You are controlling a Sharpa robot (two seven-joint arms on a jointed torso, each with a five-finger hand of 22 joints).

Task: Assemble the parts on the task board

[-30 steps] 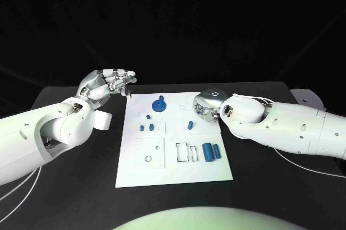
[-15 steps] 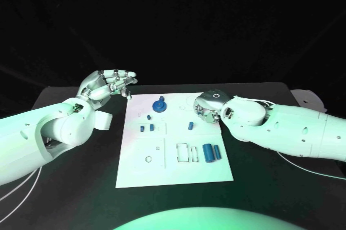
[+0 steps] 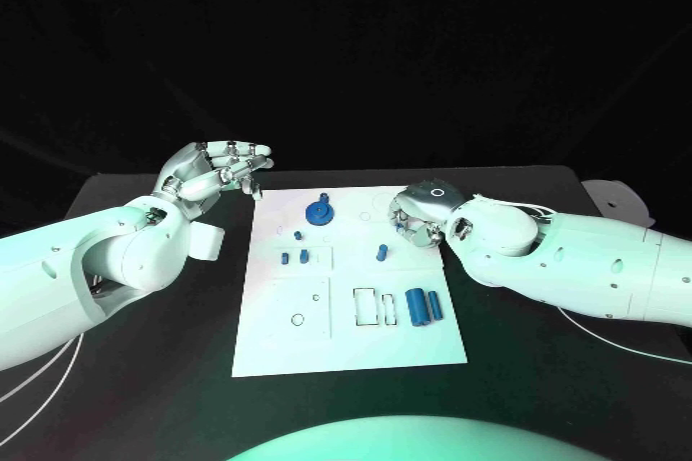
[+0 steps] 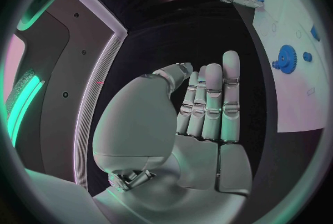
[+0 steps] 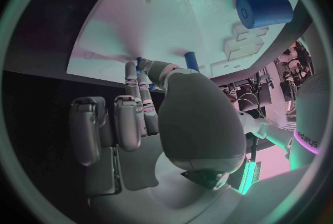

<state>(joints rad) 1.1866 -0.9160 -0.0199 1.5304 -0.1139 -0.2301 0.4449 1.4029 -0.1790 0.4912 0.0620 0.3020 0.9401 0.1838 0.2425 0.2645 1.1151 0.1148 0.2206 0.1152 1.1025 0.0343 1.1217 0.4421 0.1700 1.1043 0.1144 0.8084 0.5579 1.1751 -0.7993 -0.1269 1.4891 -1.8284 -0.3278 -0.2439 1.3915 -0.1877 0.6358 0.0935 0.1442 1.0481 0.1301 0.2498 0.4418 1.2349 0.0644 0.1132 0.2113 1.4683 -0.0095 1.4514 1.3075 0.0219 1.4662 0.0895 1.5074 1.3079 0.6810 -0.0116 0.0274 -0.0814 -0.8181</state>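
Two hands frame the task board; the left hand hangs beyond the board's far left corner, off the white plate, fingers upright and close together, gripping nothing, as the left wrist view shows plainly; the right hand sits over the board's far right part, fingers curled downward toward the surface, and whether they pinch a small blue piece there I cannot tell, though the right wrist view shows blue bits right at its fingertips; outward from the hands, a blue gear stands on the board's far middle, a small blue peg lies just beside the right hand, two blue cylinders lie side by side nearer the right edge; the black table carries the plate.
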